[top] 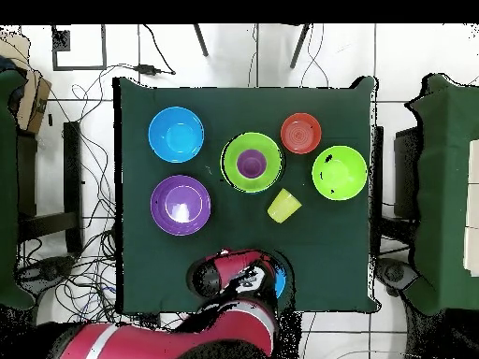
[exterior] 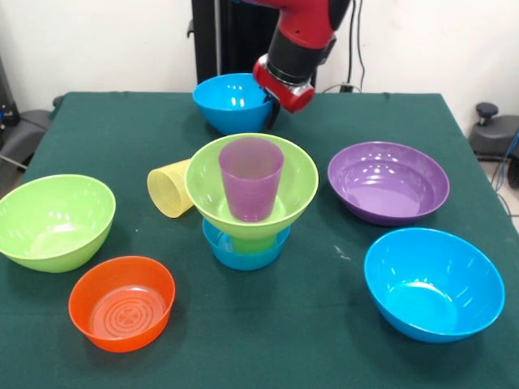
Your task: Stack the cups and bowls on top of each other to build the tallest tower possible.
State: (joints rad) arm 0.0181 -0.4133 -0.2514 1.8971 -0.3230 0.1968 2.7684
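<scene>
Orange bowl and three others lie loose well clear of the pincer, seemingly gripping a blue bowl's rim; just beyond stands the four-piece tower, yellow cup tipped beside it.

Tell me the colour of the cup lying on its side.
Yellow cup; front view shows it best.

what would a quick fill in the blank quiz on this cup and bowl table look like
1. The purple cup stands inside a ____ bowl.
2. The yellow cup lies on its ____.
3. The tower's bottom bowl is ____.
4. The gripper is at a ____ bowl.

Missing words: green; side; blue; blue
</scene>
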